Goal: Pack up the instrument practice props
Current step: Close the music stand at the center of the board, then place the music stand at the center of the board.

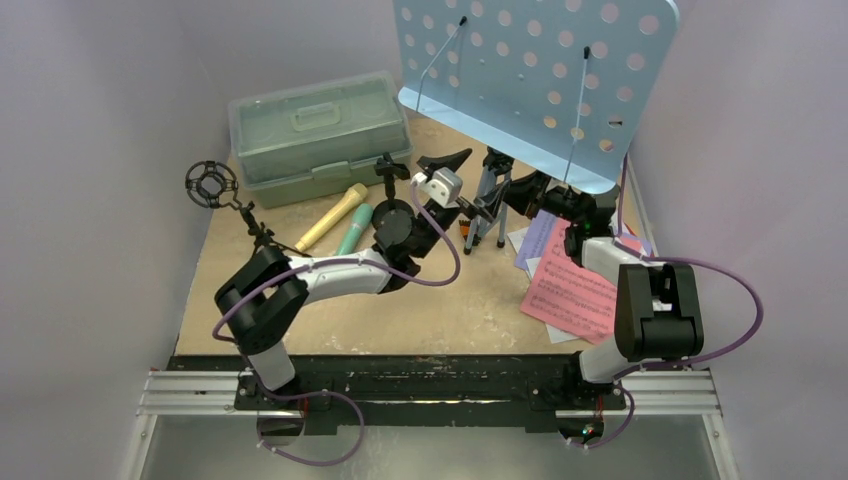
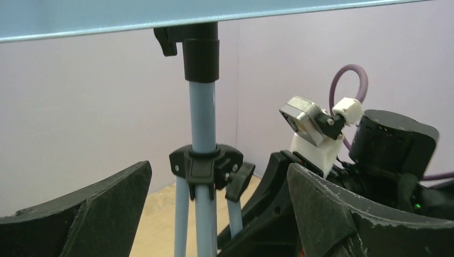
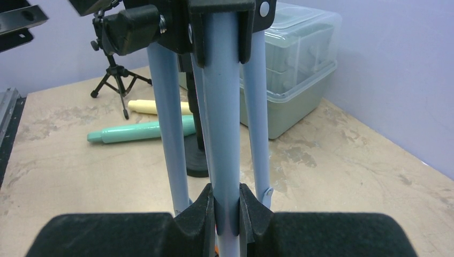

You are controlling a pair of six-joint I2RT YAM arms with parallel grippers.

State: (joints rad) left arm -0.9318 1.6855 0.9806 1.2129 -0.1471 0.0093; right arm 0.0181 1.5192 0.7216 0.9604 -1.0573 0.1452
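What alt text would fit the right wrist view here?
The right gripper is shut on the middle light-blue tube of the music rack stand. Behind it on the table lie a teal microphone and a tan microphone, with a pale green case to the right.

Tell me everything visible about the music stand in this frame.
The music stand has a light-blue, metal-looking desk full of round holes, tilted, with two thin wire page holders. Beneath, a pale-blue pole with black plastic collars meets tripod legs drawn close together. It is upright near the middle of the table. The right pincer is shut on its middle tube; the open left pincer faces it, fingers clear of the pole.
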